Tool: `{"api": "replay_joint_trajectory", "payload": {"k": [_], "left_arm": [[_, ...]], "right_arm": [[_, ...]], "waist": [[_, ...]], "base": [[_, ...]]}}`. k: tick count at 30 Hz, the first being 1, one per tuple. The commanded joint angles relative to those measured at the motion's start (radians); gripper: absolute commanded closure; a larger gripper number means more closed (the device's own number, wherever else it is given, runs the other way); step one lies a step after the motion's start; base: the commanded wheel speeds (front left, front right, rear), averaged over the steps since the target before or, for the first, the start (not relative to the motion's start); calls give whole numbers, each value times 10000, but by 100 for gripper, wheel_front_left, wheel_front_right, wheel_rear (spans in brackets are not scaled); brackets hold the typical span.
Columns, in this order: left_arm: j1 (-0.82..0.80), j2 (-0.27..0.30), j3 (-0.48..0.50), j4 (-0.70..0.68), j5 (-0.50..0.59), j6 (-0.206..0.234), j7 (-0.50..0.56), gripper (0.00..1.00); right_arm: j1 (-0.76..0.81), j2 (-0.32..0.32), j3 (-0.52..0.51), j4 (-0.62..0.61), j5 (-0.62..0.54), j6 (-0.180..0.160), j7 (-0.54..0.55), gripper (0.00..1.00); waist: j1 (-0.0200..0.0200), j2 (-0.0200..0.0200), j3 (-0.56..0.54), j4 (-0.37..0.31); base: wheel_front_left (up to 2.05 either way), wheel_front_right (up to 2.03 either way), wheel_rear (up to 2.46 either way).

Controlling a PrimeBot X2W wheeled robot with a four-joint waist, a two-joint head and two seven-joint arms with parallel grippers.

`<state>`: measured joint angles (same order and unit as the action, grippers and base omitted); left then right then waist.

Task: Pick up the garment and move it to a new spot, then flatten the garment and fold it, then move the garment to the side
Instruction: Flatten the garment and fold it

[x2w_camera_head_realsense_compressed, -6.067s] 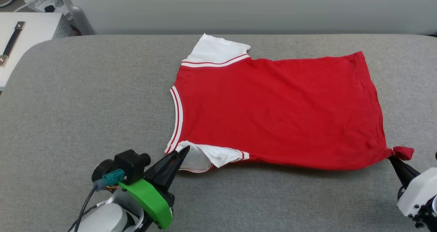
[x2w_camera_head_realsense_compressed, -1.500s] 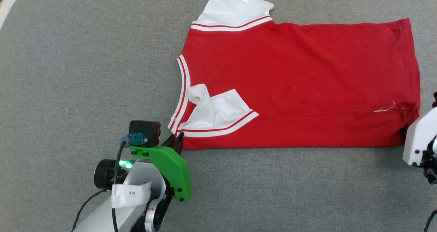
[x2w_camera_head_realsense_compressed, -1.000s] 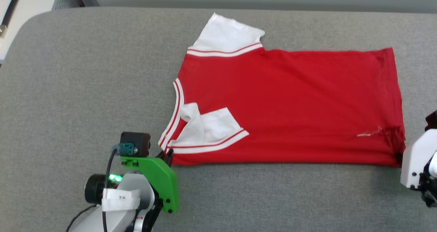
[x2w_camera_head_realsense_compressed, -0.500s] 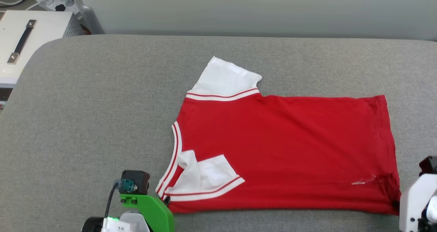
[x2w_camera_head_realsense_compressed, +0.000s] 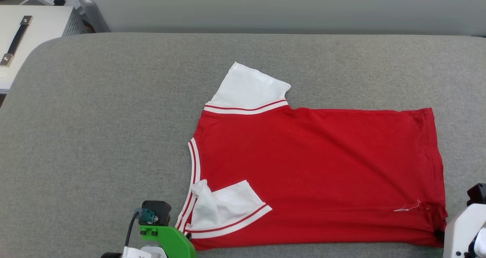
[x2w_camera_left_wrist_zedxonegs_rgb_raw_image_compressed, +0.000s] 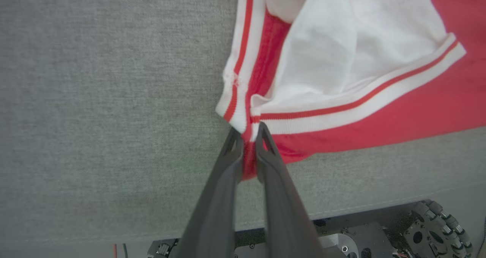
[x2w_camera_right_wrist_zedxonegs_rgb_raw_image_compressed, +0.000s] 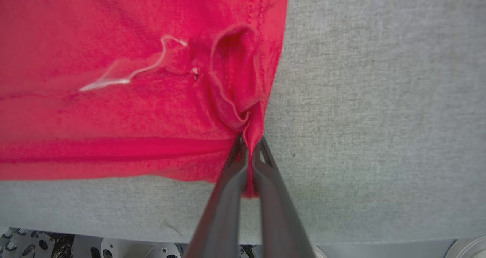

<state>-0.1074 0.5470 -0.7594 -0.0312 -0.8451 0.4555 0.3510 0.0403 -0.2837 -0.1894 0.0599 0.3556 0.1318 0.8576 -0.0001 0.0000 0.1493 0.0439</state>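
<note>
On grey fabric-padded table [x2w_camera_head_realsense_compressed: 95, 136]: red jersey T-shirt with white sleeves [x2w_camera_head_realsense_compressed: 315, 163] spread flat toward near edge, collar to robot's left. Near long side seen turned over, white near sleeve [x2w_camera_head_realsense_compressed: 228, 208] lying on red body. Fold step judged in hand. Shoulder corner by striped collar [x2w_camera_left_wrist_zedxonegs_rgb_raw_image_compressed: 243, 41] is clamped by left gripper [x2w_camera_left_wrist_zedxonegs_rgb_raw_image_compressed: 246, 134], jaws nearly closed. Hem corner is pinched tight by right gripper [x2w_camera_right_wrist_zedxonegs_rgb_raw_image_compressed: 248, 140]; cloth bunched there, possibly lifted. Next: both corners to be let go cleanly, far side then taken.

Garment [x2w_camera_head_realsense_compressed: 315, 167] red, white sleeves, red-white striped trim; table [x2w_camera_head_realsense_compressed: 106, 129] grey.
</note>
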Motion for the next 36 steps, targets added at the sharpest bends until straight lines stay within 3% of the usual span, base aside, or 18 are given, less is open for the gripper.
{"api": "replay_joint_trajectory", "payload": {"k": [1,11,12,13,14,15,20,29,36], "left_arm": [[-168,-51,9,192,-12,-87,-78,100],[-329,-282,-10,864,-70,-306,-266,100],[-331,-287,-6,898,-70,-309,-284,100],[-336,-278,-6,927,-36,-298,-329,71],[-341,-265,0,939,6,-278,-386,10],[-336,-263,31,946,22,-244,-449,0],[-280,-150,132,799,76,-96,-581,0],[-408,280,665,-593,426,330,-1225,0],[-721,239,905,-1275,280,221,-1292,0]], "right_arm": [[59,24,30,169,-56,-11,-72,100],[-85,33,228,619,-14,-11,-379,100],[-91,33,244,636,1,-11,-427,83],[-97,32,265,641,20,-11,-496,0],[-105,43,256,646,31,-11,-536,0],[-115,53,259,644,44,-11,-560,0],[-125,40,254,346,142,-11,-707,0],[-238,141,-58,-1366,228,-11,-1410,0],[-323,499,45,-2277,362,-11,-1572,0]], "waist": [[1,0,49,-24],[1,0,-3,-43],[1,0,-36,-40],[1,0,-77,-37],[1,0,-117,-36],[1,0,-171,-33],[1,0,-443,-19],[1,0,-648,-102],[1,0,-430,-417]], "base": [[0,0,0],[0,0,0],[0,0,0],[0,0,0],[0,0,0],[0,0,0],[0,0,0],[0,0,0],[0,0,0]]}}
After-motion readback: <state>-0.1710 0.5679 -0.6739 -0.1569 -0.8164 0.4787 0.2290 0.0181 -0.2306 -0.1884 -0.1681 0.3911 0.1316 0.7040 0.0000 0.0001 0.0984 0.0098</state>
